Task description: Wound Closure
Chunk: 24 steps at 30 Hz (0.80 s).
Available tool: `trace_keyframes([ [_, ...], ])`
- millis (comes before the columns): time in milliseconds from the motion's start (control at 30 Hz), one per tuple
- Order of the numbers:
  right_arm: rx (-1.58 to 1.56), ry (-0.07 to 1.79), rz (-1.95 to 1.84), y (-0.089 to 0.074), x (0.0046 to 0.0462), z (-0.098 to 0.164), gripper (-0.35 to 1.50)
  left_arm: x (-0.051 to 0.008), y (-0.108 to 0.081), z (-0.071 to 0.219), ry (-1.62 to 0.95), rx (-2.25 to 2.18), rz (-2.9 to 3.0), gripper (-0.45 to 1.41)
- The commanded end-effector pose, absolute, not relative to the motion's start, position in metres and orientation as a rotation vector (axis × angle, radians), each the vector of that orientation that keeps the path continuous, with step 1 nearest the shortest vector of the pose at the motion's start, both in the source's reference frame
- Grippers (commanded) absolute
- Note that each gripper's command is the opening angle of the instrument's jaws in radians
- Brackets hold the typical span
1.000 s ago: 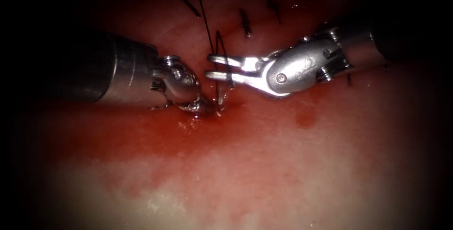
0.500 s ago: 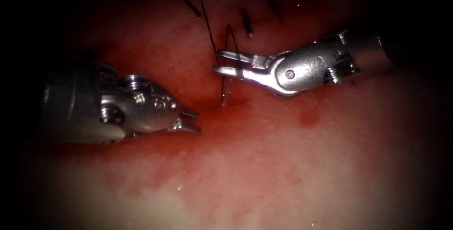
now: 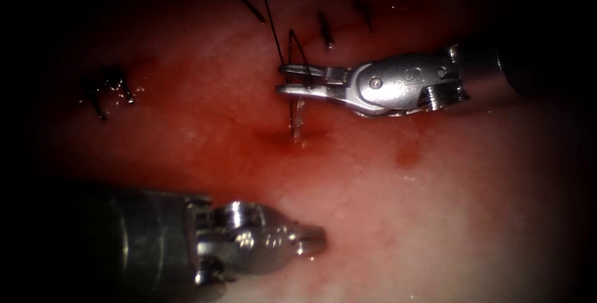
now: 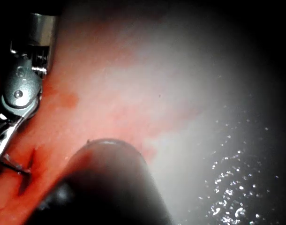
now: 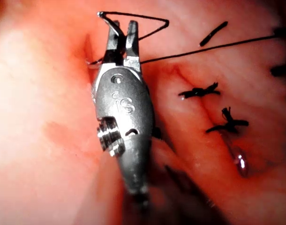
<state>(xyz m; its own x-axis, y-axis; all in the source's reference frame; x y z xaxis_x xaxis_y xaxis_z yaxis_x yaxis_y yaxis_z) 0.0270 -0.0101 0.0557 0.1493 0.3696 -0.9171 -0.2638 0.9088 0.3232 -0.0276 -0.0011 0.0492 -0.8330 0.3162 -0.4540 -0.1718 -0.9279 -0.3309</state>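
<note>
My right tool point(image 3: 281, 79) reaches in from the right, its jaws open with the curved needle point(image 3: 297, 113) standing between them at mid-curve. The needle's lower end sits in the tissue at a red dimple point(image 3: 292, 136), and a loop of black thread rises above the jaws. Black thread point(image 3: 268, 10) runs from the needle's tail up and away; it loops past the jaws point(image 5: 152, 21). My left tool point(image 3: 316, 239) lies low on the pale tissue, shut and holding nothing, well apart from the needle. The right tool point(image 4: 18, 93) and needle point(image 4: 16, 166) also show in the left wrist view.
Several tied stitches with short black ends sit beyond the needle point(image 3: 324, 30) point(image 3: 250, 7), and another knot lies far left point(image 3: 106, 88). Two stitches point(image 5: 199, 91) show close beside the right tool's shaft. Red fluid point(image 3: 236, 153) wets the tissue around the needle site.
My left tool drew back from the needle site, down and a little to the right, uncovering the far-left knot. The right tool rose slightly, its jaws staying around the needle.
</note>
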Motion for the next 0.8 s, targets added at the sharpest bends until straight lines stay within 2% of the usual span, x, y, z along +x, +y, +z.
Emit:
trace_keyframes([
  [33,0.111,1.349,0.471,-0.0106,0.0276,0.0563,-0.35,-0.0277,-0.0020,0.0500,-0.402,-0.753,2.765,0.12],
  [367,0.339,1.344,0.678,-0.0102,0.0275,0.0571,-0.35,-0.0251,-0.0022,0.0510,-0.353,-0.771,2.748,0.09],
  [800,0.431,1.306,0.762,-0.0103,0.0275,0.0569,-0.35,-0.0244,-0.0015,0.0554,-0.297,-0.783,2.724,0.05],
])
